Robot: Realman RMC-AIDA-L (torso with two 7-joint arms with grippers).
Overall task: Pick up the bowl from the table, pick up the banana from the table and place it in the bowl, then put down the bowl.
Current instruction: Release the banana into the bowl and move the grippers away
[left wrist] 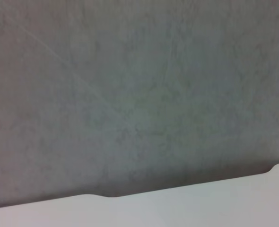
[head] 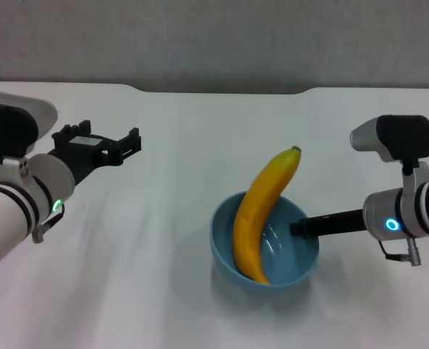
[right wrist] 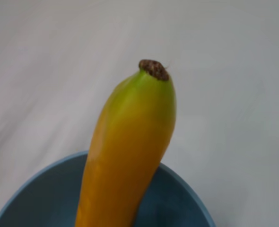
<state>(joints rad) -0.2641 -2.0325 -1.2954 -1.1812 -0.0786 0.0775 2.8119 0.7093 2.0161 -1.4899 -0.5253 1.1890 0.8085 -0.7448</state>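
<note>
While my right gripper [head: 302, 227] clenches the bowl [head: 229, 254] rim from the right, the banana [head: 262, 218] leans lengthwise away; my released left gripper [head: 131, 142] hovers far left.

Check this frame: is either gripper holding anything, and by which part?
The right gripper is at the right rim of the bowl, apparently gripping it, with the banana inside. The left gripper is open and empty.
</note>
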